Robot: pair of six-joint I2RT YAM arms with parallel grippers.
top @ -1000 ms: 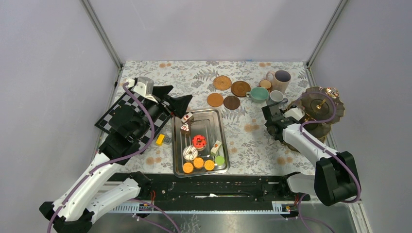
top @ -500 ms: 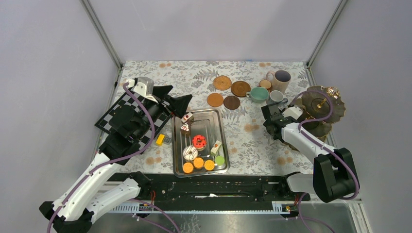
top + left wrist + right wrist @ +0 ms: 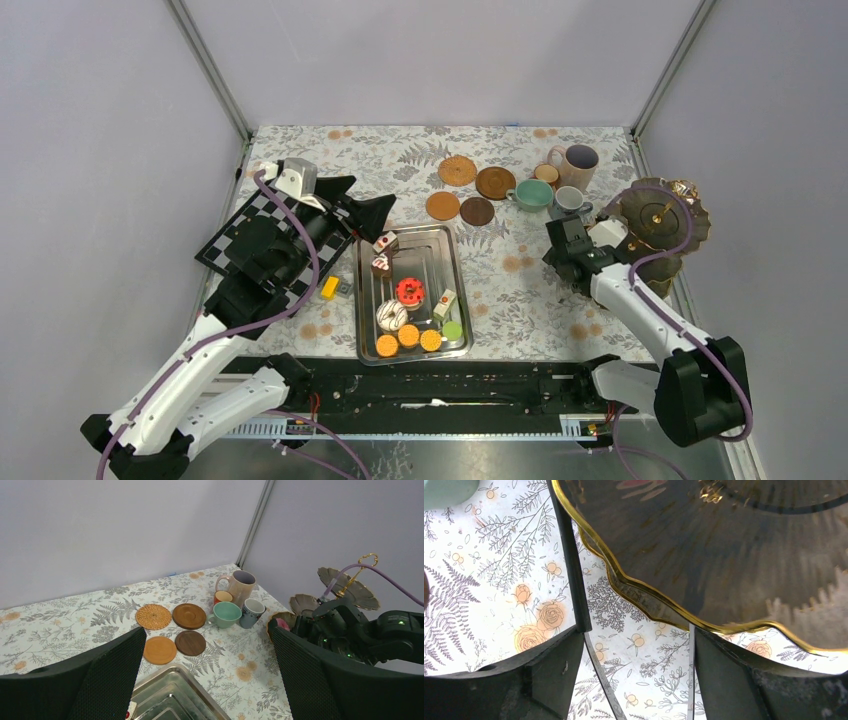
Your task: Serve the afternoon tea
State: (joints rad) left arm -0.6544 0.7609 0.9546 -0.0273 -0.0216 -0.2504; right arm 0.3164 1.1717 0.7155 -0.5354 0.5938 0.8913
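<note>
Top external view: at far left the left hand hangs over the right edge of the chessboard, its fingers spread wide with nothing between them. Just right of it the tray lies on the floral surface, with a yellow block beside its left rim. The tray holds three cake slices, two at the far end and one by the right rim. A red donut and a white donut lie mid-tray, and three orange biscuits and a green disc line the near end. Beyond the tray four coasters lie in a loose cluster. Right of them the teal mug, orange mug, beige mug and grey mug stand bunched on the surface itself. The right hand is low between the mugs and the stand, at far right. Its fingers are wide apart. In the right wrist view a pair of tongs lies between them, and the stand's gold rim is just past the tips. Something pink lies on the lowest tier, too small to name.
</note>
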